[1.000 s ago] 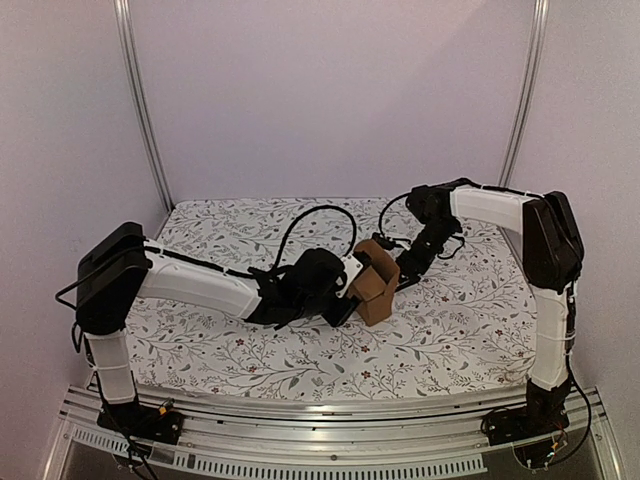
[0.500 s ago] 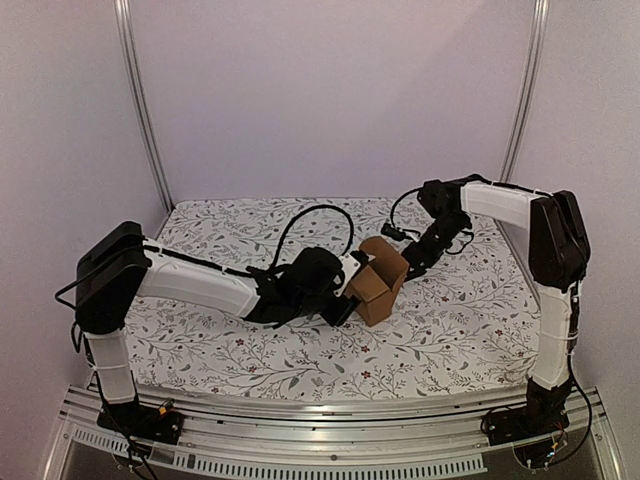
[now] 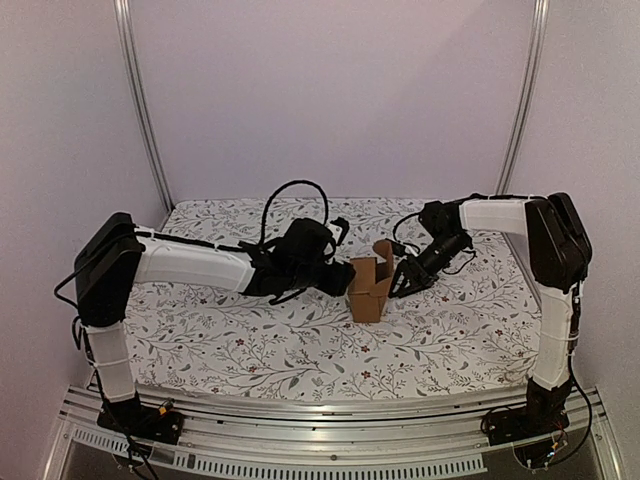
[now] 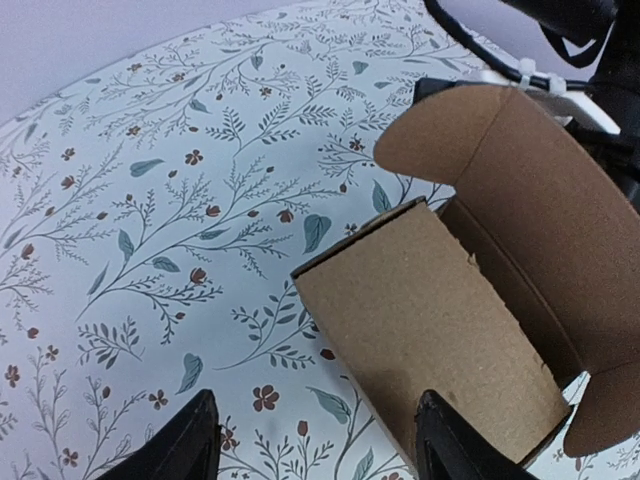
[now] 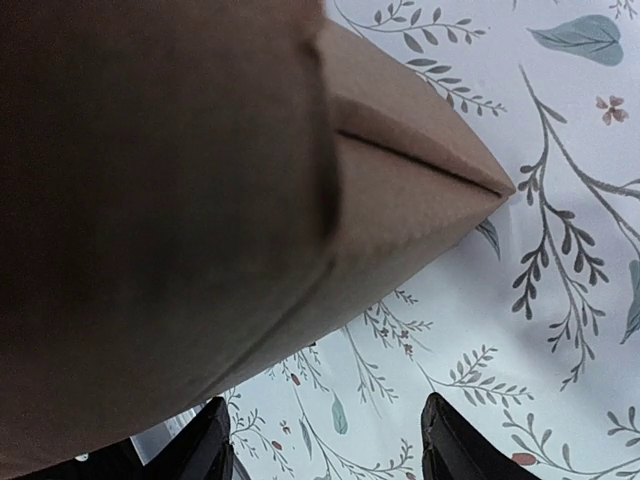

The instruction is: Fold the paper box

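Paper box (image 3: pixel 368 288), part-folded with flaps raised, stands mid-table on the floral cloth (image 3: pixel 250 340). Left gripper (image 3: pixel 345 279) sits just left of it, fingers apart and empty. Right gripper (image 3: pixel 399 283) sits just right, fingers apart, its wrist view largely blocked by cardboard.

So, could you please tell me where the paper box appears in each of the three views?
Top external: paper box at the centre of the picture.
Left wrist: paper box at lower right, flaps open.
Right wrist: paper box fills the upper left.
Shared landmark: the floral cloth under it.
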